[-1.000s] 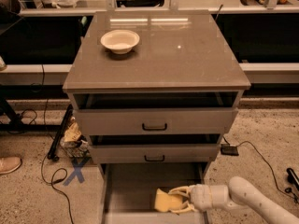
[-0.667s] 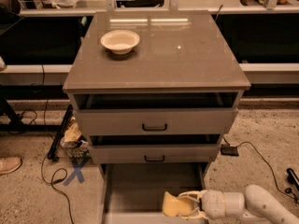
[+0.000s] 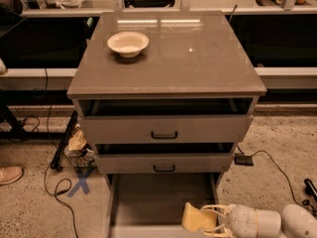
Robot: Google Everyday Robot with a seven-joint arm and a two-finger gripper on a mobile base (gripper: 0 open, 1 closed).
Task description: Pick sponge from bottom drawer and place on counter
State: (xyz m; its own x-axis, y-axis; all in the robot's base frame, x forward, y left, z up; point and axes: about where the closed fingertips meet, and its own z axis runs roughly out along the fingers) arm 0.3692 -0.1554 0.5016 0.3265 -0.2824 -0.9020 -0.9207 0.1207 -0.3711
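Observation:
The pale-yellow sponge is held in my gripper at the bottom edge of the view, above the front right part of the open bottom drawer. The gripper's thin fingers are closed on the sponge from the right, and the white arm runs off to the lower right. The grey-brown counter tops the cabinet above, well away from the gripper.
A cream-white bowl sits on the counter's back left. The two upper drawers with black handles stand slightly open above the bottom drawer. Cables, a bag of trash and a blue X mark lie on the floor left of the cabinet.
My gripper with the sponge has moved toward the front of the bottom drawer and down in the view, carrying the sponge off the drawer floor.

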